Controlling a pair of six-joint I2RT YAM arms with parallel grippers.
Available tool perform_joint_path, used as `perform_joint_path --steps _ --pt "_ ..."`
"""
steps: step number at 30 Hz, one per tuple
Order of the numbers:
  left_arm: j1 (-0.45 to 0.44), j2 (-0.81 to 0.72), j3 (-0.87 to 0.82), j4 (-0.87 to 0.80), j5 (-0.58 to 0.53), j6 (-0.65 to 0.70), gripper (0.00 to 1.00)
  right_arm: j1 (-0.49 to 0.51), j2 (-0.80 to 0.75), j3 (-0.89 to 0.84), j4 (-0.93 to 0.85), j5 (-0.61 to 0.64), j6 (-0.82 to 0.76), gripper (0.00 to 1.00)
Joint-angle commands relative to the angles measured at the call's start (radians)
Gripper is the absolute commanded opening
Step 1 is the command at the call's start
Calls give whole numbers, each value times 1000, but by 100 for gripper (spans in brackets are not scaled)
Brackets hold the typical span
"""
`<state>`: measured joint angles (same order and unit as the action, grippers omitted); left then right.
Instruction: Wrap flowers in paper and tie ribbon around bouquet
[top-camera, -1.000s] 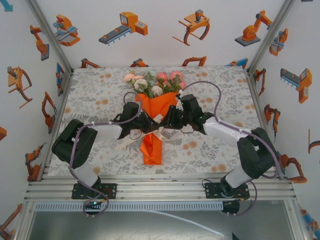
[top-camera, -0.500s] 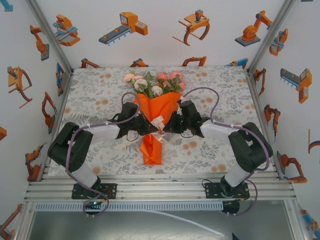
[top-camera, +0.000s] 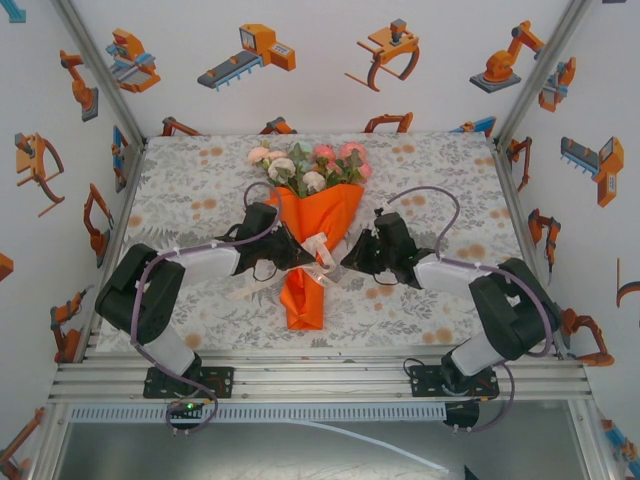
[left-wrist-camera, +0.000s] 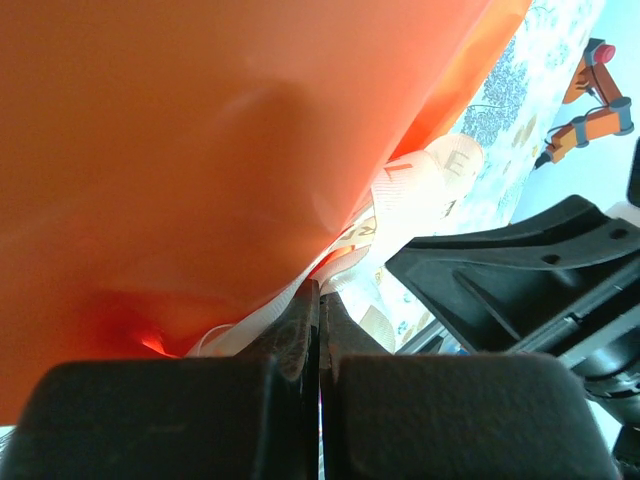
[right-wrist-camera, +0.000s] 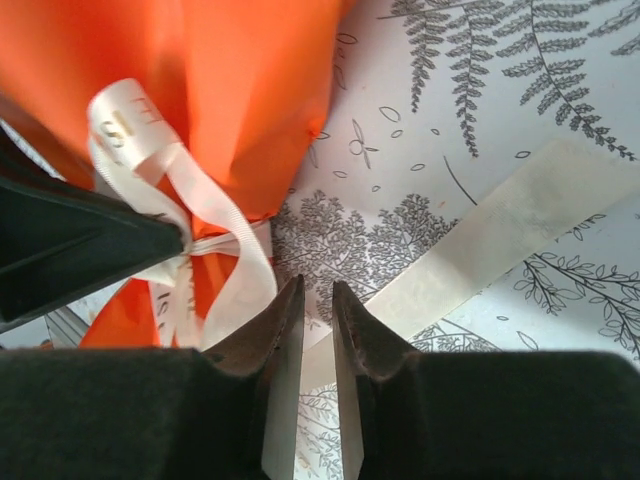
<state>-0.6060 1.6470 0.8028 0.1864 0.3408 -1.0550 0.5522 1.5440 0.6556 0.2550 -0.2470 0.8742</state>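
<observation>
Leaf-print tabletop (top-camera: 200, 190), white walls (top-camera: 320, 100) with robot stickers (top-camera: 250, 55) behind. Bouquet (top-camera: 318, 215) at centre of the top view: flowers (top-camera: 305, 165) toward the upper edge, pointed end toward the lower edge, ribbon (top-camera: 318, 247) tied round the waist of the orange paper (top-camera: 305, 295).

Left end effector (left-wrist-camera: 318, 300): jaws fully together, ribbon pinched at the tips, hard against the left side of the paper. Right end effector (right-wrist-camera: 317, 292): jaws narrowly apart, nothing visibly clamped. Flat ribbon tail (right-wrist-camera: 500, 220) on the tabletop, running from the right of the right wrist view to just under the tips.

Step judged in hand: tightening the tie. Procedure:
- Hold the left pinch firm as the anchor.
- Lower the right tips over the tail, close fully, confirm tail between the pads before pulling.
- Pull toward the right of the top view, low and level, to cinch the knot without lifting the bouquet.
- Stop at the first pucker in the paper; avoid tearing.

Obstructions:
- Left end effector body at the left edge of the right wrist view, just beside the ribbon loops (right-wrist-camera: 180, 190). Risk of collision across the waist.
- Cable loops (top-camera: 425, 188) above the wrists. Route clear of the flowers.
- Frame rail (top-camera: 320, 385) near the lower edge, well apart from the work.
</observation>
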Motion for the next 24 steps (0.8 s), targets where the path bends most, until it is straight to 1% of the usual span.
perform_joint_path --steps 1,4,7,14,17,20,24 --pt "7 -9 32 -21 -3 24 0 3 69 -3 113 -24 38 19" --pt "8 -9 40 -27 -6 25 0 26 127 13 207 -89 50 18" --pt "7 -4 44 -35 -13 26 0 55 152 38 282 -134 61 18" --pt "7 8 41 -42 -22 28 0 64 136 43 335 -94 62 19" --pt "6 8 41 -39 -21 27 0 69 158 55 384 -152 79 19" --pt "8 10 47 -35 -17 25 0 81 188 69 398 -196 82 19" --pt "12 20 53 -27 -9 26 0 84 201 64 434 -204 103 22"
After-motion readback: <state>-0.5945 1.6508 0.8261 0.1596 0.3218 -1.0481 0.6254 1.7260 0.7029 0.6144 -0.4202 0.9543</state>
